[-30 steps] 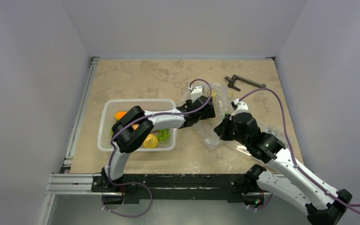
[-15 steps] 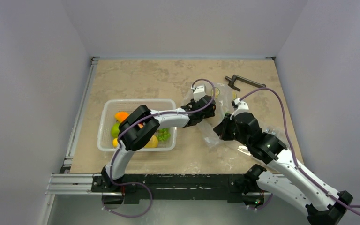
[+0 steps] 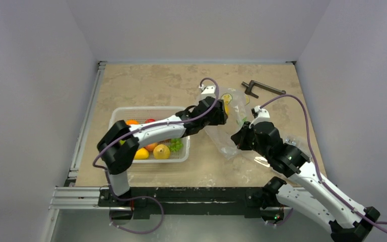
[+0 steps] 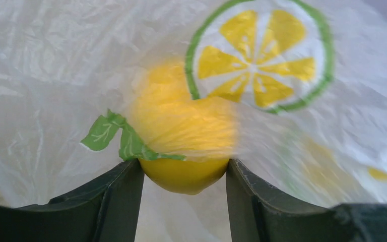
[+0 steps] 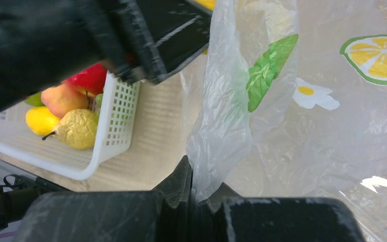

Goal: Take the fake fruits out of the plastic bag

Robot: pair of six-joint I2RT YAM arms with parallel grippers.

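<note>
Where the overhead camera looks down, the plastic bag [image 3: 234, 121] lies crumpled on the desk [image 3: 151, 85] just right of the white basket [image 3: 174, 160]. The left arm [image 3: 156, 132] reaches across into the bag's far end, and the right arm [image 3: 302, 174] meets its near edge.

From the left wrist, the left fingers [image 4: 123, 199] stand partly closed, pressed against both sides of a yellow fake fruit [image 4: 184, 174] that sits inside the bag [image 4: 55, 60], film draped over its upper half. I judge it light and rigid but slippery. A hold across its widest part, clear of the film, looks safest, since the thin plastic could drag along with it. It is smooth, glossy and rounded, deep yellow at its bare underside and paler where the lemon-slice and leaf print veils it. No red apple shows in the bag.

From the right wrist, the right fingers [image 5: 179, 184] are together, pinching a gathered fold of the bag [image 5: 221, 126]. The film is clear, crinkly and flimsy, and likely to slip or stretch.
</note>
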